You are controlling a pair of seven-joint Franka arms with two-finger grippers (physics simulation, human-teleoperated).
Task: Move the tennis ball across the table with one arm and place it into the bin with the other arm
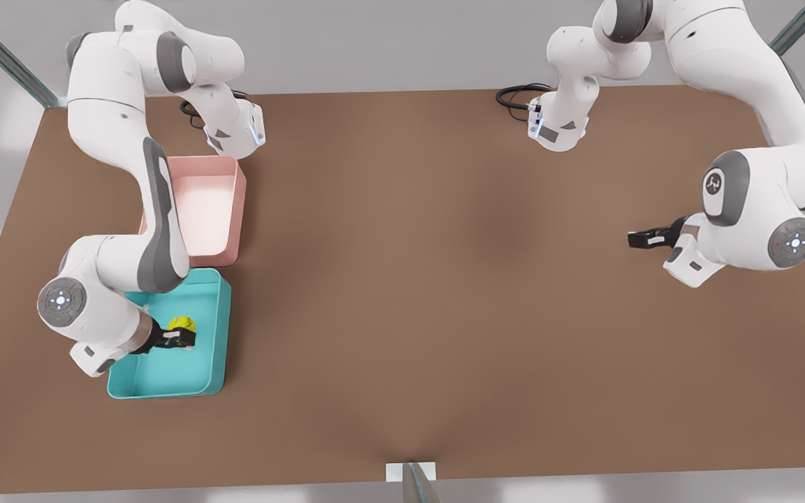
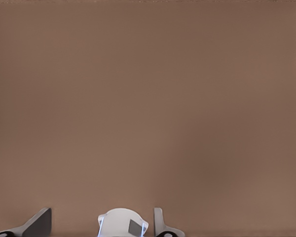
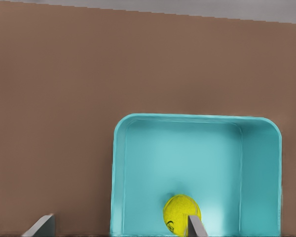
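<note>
Tennis ball inside the teal bin, near its middle, seemingly down on the floor, though contact hard to confirm. Right end effector low over the bin's interior, fingers spread wide and gripping nothing, ball touching or just beside one fingertip. Left end effector well apart from the bin, far across the brown surface, fingers likewise parted and empty, waiting. Pink tray just beside the bin, empty.

Judged close to finished, only a clean retreat left.

Risks from here:
- Clipping the ball on the way out, given the fingertip so close: a sideways pull could roll it against the bin's wall or knock it over the low rim.
- Catching the bin's rim with a finger or the wrist, dragging the light tray toward the pink one.
- Safer to rise straight up from the bin before swinging away.
</note>
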